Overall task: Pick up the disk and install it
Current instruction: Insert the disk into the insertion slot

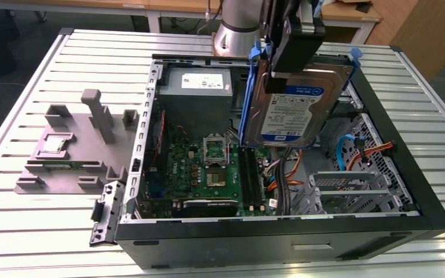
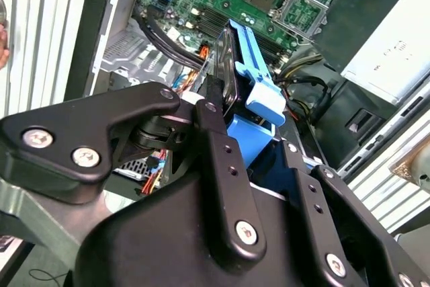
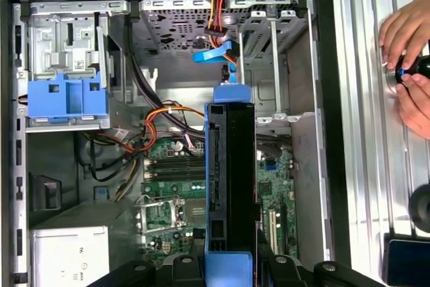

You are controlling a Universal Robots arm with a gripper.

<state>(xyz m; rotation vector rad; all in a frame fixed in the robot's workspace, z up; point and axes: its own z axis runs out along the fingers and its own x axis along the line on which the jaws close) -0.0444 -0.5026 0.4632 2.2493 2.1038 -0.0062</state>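
Observation:
The disk (image 1: 294, 110) is a silver-grey drive with a white-and-blue label in a blue caddy. It hangs upright above the open computer case (image 1: 284, 236), over the gap between the motherboard and the drive cages. My gripper (image 1: 286, 68) is shut on its upper edge. In the second wrist view my black fingers (image 2: 213, 140) clamp the disk (image 2: 234, 72) and its caddy from both sides. The first wrist view shows the disk (image 3: 232, 179) edge-on over the case interior, with my gripper (image 3: 230, 261) shut on its near end.
Inside the case are the green motherboard (image 1: 207, 168), a grey power supply (image 1: 199, 84), metal drive cages (image 1: 346, 185) and orange and blue cables. A blue caddy (image 3: 67, 95) sits in one bay. A grey fixture (image 1: 76, 150) stands on the slatted table. A person's hands (image 3: 406, 65) rest beside the case.

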